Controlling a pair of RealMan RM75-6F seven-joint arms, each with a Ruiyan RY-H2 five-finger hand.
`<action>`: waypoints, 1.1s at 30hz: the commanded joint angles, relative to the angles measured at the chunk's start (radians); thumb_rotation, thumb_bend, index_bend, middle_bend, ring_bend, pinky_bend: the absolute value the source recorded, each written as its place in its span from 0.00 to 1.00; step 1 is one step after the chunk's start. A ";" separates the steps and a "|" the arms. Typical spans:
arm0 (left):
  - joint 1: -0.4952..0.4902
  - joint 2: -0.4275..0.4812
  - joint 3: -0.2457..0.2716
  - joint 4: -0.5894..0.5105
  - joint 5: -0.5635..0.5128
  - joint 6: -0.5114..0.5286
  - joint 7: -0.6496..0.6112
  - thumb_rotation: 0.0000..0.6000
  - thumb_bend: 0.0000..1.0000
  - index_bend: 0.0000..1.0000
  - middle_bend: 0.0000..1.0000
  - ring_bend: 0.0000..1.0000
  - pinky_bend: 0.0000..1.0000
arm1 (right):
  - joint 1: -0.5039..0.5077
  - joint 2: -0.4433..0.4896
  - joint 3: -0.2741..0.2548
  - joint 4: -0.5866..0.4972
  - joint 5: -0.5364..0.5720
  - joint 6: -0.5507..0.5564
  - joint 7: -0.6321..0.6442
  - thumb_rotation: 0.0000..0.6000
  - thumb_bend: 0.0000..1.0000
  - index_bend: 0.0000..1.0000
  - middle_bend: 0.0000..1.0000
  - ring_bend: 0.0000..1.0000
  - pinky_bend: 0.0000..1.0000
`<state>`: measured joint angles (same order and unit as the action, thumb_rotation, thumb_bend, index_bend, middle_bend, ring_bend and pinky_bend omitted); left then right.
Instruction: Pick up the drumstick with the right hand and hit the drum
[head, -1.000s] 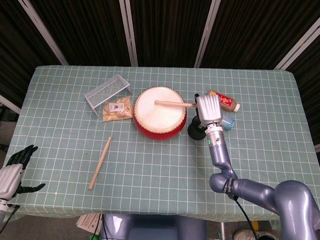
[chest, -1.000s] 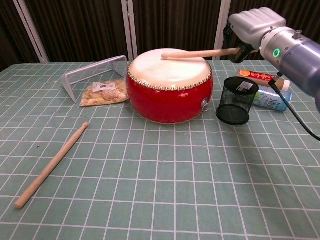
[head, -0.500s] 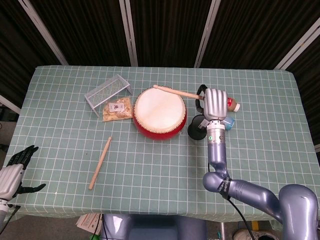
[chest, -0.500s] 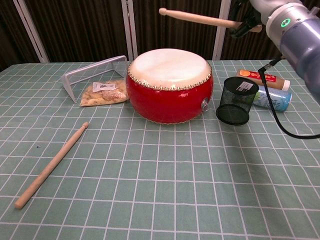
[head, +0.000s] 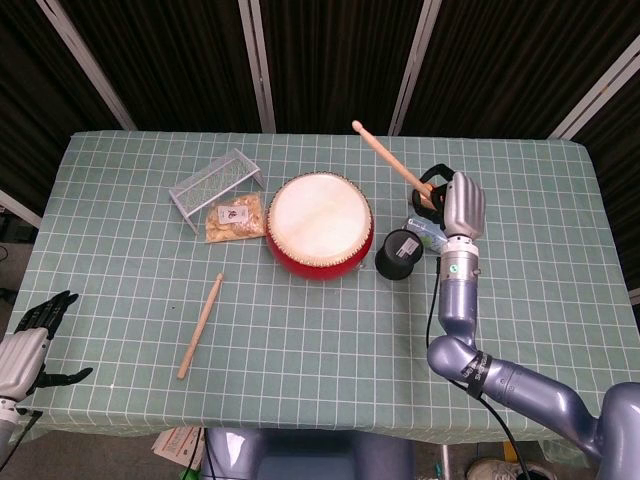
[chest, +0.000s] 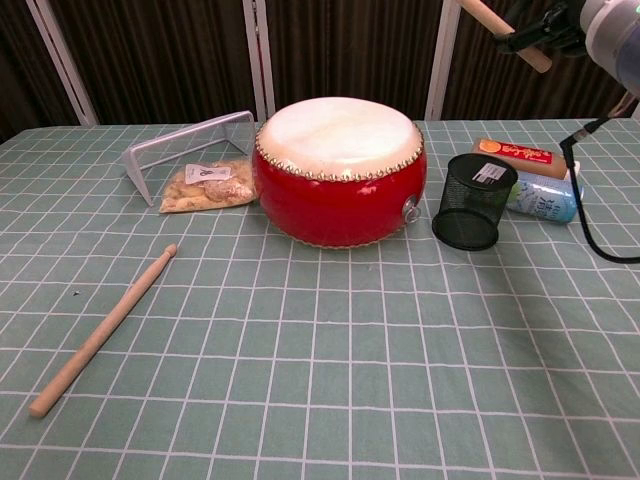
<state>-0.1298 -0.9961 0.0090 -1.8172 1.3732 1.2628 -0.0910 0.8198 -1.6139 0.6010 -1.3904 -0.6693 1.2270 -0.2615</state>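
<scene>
A red drum (head: 319, 225) (chest: 339, 170) with a cream skin stands at the middle of the table. My right hand (head: 457, 204) (chest: 592, 20) is raised to the right of it and grips a wooden drumstick (head: 388, 159) (chest: 505, 30). The stick tilts up and away, its tip high above the far right of the drum and clear of the skin. A second drumstick (head: 201, 325) (chest: 103, 331) lies on the cloth at the front left. My left hand (head: 30, 345) hangs off the table's front left corner with its fingers apart and nothing in it.
A black mesh cup (head: 399, 254) (chest: 474, 201) stands just right of the drum, to the left of my right forearm. Behind it lie a bottle (chest: 543, 195) and an orange tube (chest: 516, 153). A wire rack (head: 215, 183) (chest: 190, 147) and a snack bag (head: 236, 218) (chest: 205, 185) sit left of the drum.
The drumstick lay on the drum skin a second ago. My right hand has since swung up and to the right, lifting the stick well off the drum. The left hand has stayed put.
</scene>
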 joint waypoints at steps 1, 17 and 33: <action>0.000 0.000 0.000 0.000 -0.001 -0.001 -0.001 1.00 0.00 0.00 0.00 0.00 0.00 | 0.006 -0.008 -0.031 0.032 -0.021 -0.008 -0.028 1.00 0.55 0.96 1.00 1.00 1.00; -0.002 0.010 0.002 0.001 -0.003 -0.014 -0.034 1.00 0.00 0.00 0.00 0.00 0.00 | 0.063 -0.166 -0.464 0.464 -0.460 0.010 -0.404 1.00 0.55 0.96 1.00 1.00 1.00; -0.002 0.011 0.001 -0.007 -0.014 -0.016 -0.034 1.00 0.00 0.00 0.00 0.00 0.00 | -0.062 0.001 -0.302 0.109 -0.376 0.128 -0.332 1.00 0.55 0.96 1.00 1.00 1.00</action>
<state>-0.1313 -0.9854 0.0100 -1.8232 1.3602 1.2477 -0.1257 0.7997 -1.6625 0.2864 -1.2145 -1.0621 1.3337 -0.6089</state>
